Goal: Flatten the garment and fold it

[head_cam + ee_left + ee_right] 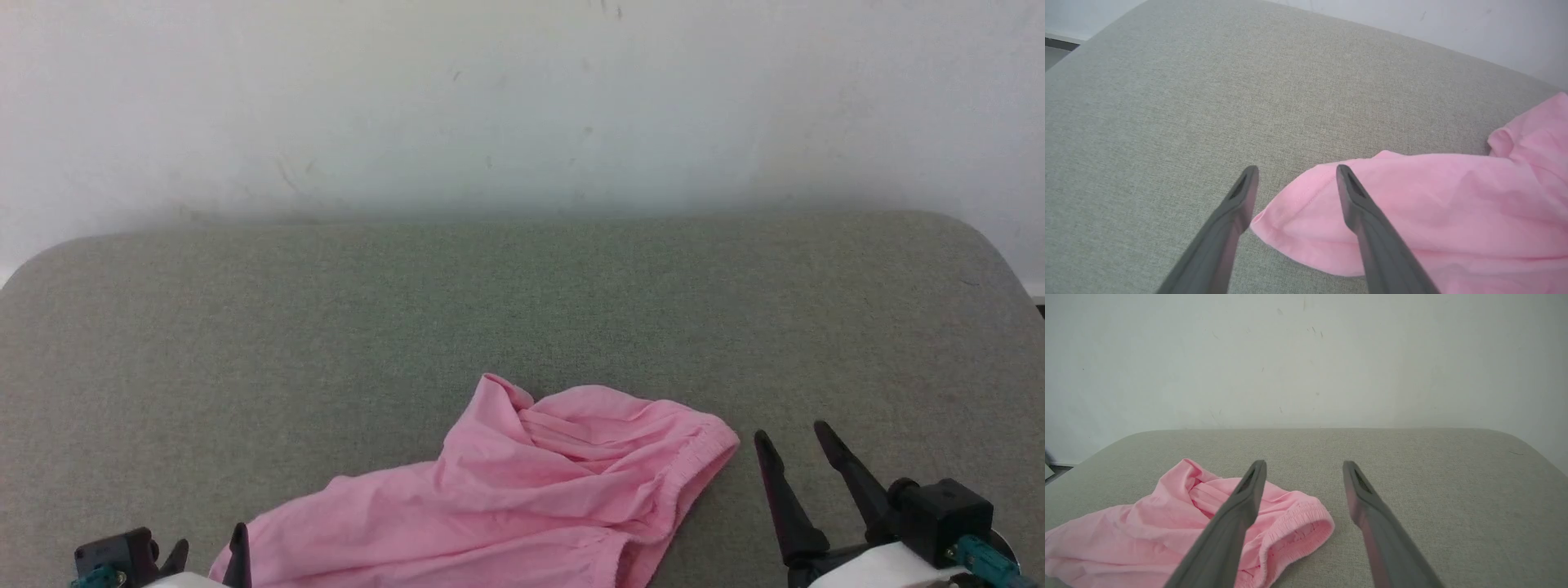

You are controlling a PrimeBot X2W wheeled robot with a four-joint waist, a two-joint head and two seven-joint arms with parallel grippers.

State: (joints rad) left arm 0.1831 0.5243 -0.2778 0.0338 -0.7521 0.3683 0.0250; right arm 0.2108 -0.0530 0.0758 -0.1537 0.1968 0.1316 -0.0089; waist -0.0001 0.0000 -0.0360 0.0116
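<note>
Pink garment (pixel 522 498) crumpled at near edge, wide grey upholstery (pixel 326 310) beyond.

Ahead of the right claw (pixel 1304 463), whose fingers stand apart, the grey padded top (pixel 1433 477) lies bare as far as the white wall (pixel 1306 355), which closes off the far side. To that claw's left, near its left finger, the pink garment (pixel 1147 526) lies bunched, with its gathered waistband humped up off the top. The left claw (pixel 1296 169) is spread over the garment's hem corner. Ahead of it and to its left the top is bare. To its right, cloth covers the surface.
</note>
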